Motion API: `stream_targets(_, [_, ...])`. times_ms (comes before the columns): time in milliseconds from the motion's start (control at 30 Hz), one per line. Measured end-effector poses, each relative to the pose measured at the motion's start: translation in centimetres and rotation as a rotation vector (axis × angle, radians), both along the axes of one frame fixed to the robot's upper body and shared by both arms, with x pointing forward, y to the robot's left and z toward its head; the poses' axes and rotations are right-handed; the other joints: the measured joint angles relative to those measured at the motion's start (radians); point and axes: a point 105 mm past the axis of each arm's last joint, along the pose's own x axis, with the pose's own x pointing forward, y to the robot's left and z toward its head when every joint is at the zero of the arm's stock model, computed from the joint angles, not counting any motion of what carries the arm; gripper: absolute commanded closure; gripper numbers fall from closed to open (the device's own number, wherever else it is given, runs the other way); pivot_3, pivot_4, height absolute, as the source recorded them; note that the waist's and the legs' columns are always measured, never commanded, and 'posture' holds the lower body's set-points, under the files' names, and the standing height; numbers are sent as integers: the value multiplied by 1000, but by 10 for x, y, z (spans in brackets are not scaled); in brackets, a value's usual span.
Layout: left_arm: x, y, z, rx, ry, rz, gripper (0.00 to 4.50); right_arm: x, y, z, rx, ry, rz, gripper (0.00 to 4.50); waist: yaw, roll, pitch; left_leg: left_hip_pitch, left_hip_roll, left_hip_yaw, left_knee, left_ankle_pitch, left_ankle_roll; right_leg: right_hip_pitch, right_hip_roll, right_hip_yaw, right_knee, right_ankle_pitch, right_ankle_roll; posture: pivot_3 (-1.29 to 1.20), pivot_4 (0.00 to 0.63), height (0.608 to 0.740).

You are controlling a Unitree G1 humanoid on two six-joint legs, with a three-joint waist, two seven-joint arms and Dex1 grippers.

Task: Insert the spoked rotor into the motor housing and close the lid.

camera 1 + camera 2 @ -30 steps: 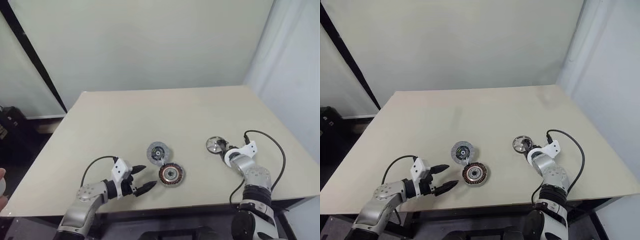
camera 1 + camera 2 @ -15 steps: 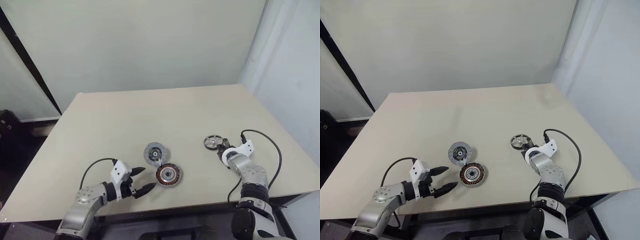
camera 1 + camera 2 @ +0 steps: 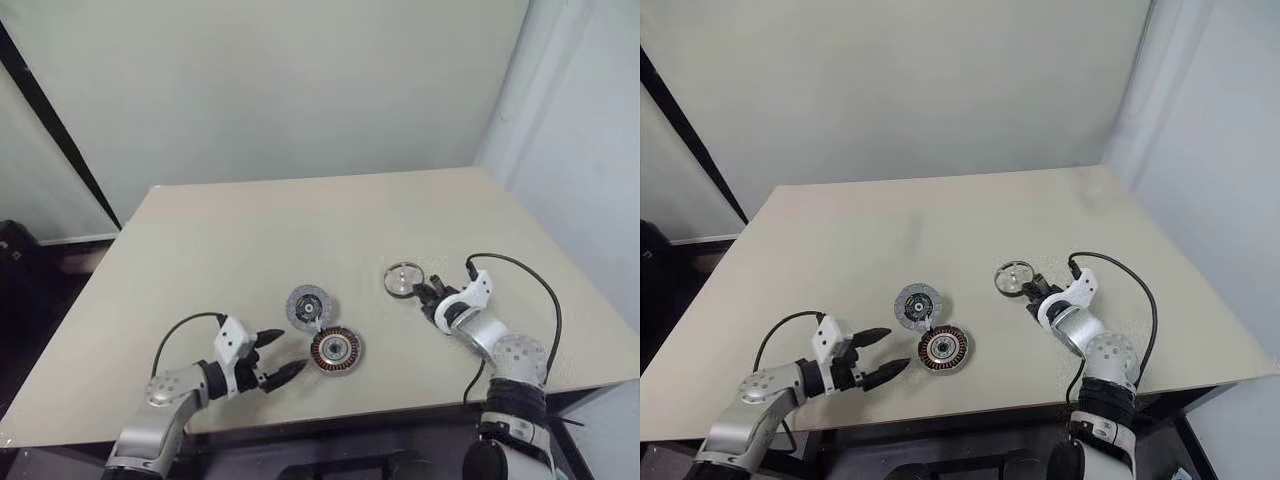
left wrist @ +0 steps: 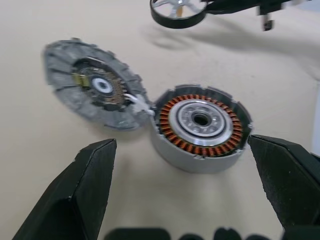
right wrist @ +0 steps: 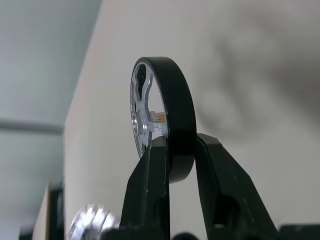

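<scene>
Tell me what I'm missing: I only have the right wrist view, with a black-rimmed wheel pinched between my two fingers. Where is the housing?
Observer: The motor housing sits on the table near the front edge, open side up, copper windings showing.
Operator: Is the wheel off the table?
Observer: Yes. The spoked rotor hangs above the tabletop in the right gripper, to the right of the housing and farther from the robot.
Operator: And the lid?
Observer: The lid lies flat just behind the housing, touching its rim.
Operator: Where's my other arm?
Observer: The left gripper hovers open just left of the housing, touching nothing.
</scene>
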Motion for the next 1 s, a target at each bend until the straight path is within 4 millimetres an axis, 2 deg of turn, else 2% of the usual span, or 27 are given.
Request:
stream_targets(133, [0,6,1,-2,3,20,0,-24,30,-4,1,25,170,4118,0,0,0,0,0,0,0,0,0,-1,0,0,0,0,0,0,0,740])
stream_targets(367, [-5,11,-4,5,36,30,0,-52,60,0,-6,24,353,4118,0,-1,0,-1,0,0,0,0,0,-1,0,0,0,0,0,0,0,740])
stream_targets(667, [-8,10,-5,6,45,27,0,-70,65,-14,-43,86,433,4118,0,-2,0,-2,0,0,0,0,0,-3,0,0,0,0,0,0,0,740])
stream_targets(1000, [-9,9,-5,3,47,26,0,-79,71,-20,-59,104,470,4118,0,-3,-1,-5,0,1,0,0,0,-6,0,0,0,0,0,0,0,740])
